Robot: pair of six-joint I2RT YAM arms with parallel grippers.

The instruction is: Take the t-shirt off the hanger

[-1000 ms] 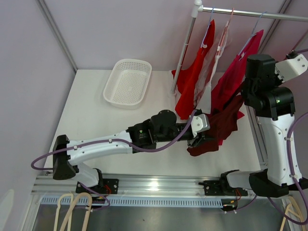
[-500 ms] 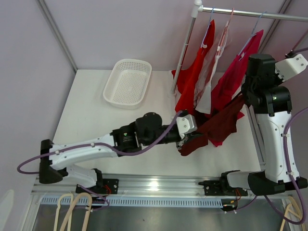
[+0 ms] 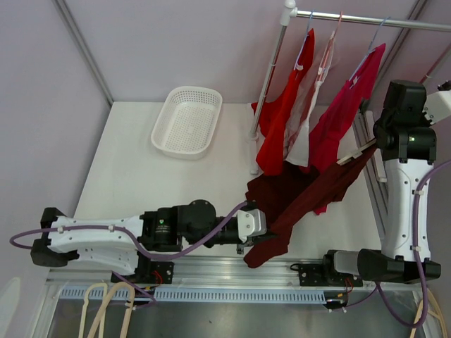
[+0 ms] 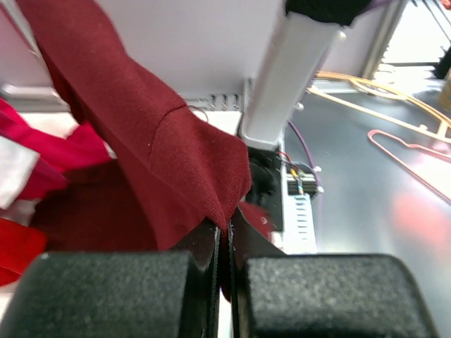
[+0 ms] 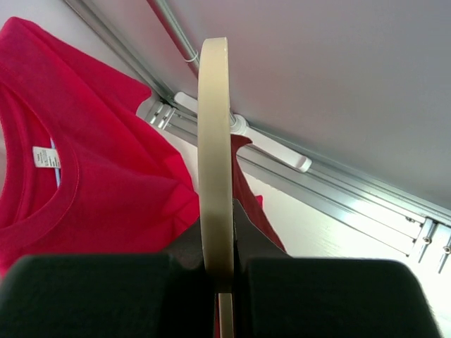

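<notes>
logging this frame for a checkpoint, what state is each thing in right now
dark red t-shirt, stretched between left hand and hanger
hanger, gripped by right hand
left hand, shut on t-shirt's edge
right hand, shut on hanger
white basket, upright, empty
red shirts, hanging on rail

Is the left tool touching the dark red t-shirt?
Touching. The left wrist view shows the left tool shut on a fold of the dark red t-shirt.
</notes>
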